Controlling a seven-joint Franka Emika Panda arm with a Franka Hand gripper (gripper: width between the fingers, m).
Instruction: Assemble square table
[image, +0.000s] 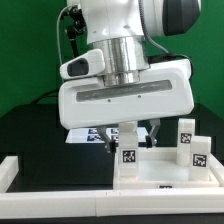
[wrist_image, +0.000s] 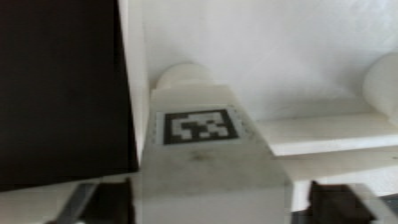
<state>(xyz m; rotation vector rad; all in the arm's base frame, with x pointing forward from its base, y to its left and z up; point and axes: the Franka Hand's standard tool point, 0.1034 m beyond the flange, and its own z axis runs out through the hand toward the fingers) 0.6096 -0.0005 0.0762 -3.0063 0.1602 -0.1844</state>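
Observation:
My gripper (image: 130, 136) points straight down over the square table's white panel (image: 160, 172). It is closing on a short white leg (image: 128, 152) that carries a black-and-white tag and stands upright on the panel. In the wrist view the leg (wrist_image: 210, 140) runs up between my two dark fingers (wrist_image: 111, 200), tag facing the camera, with my gripper (wrist_image: 217, 208) still open around its sides. The panel (wrist_image: 302, 50) lies white behind it. Whether the leg's foot sits in a hole is hidden.
Two more tagged legs (image: 186, 134) (image: 199, 152) stand on the exterior view's right. The marker board (image: 92, 136) lies behind the gripper on the black table (image: 30, 130). Plain white bars (image: 12, 172) edge the front and left. A blurred white round part (wrist_image: 381, 92) shows beside the leg.

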